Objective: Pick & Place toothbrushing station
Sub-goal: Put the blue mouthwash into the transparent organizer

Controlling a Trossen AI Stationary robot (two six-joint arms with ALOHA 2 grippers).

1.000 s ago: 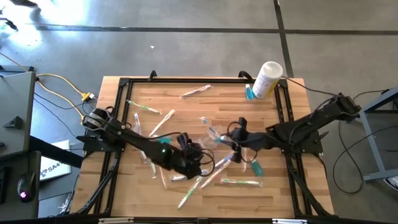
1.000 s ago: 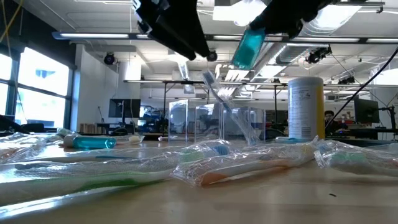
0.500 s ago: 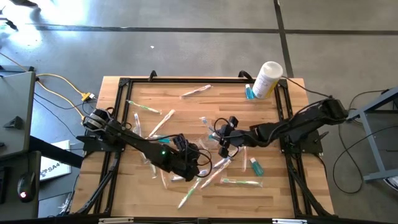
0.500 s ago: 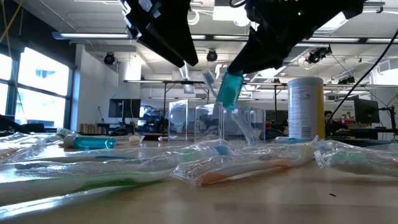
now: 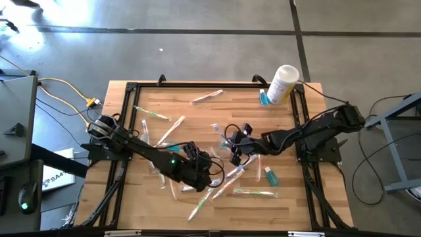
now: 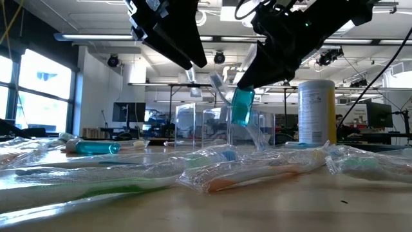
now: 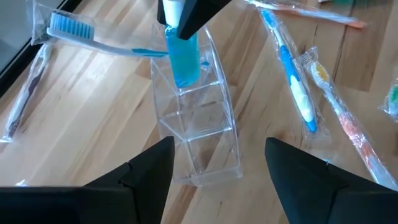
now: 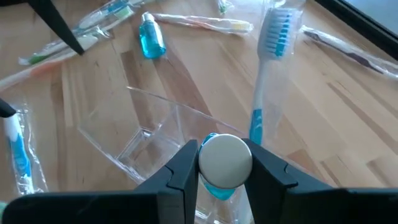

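My right gripper [image 8: 225, 167] pinches the tube [image 7: 183, 55] by its cap; light, slippery. Left fingers [image 7: 149, 173] stand open before the clear holder [image 7: 198, 127].

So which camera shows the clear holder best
The left wrist view: the holder shows whole, compartments visible, with the tube entering its end. The right wrist view shows part; in the low view it's faint; from above the grippers hide it.

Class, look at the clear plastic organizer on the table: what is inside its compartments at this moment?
In the clear organizer, a blue toothbrush leans out of an end compartment. The right gripper holds a teal tube at that end, partly lowered in. The other compartments look empty. The tube's lower end shows through the clear plastic.
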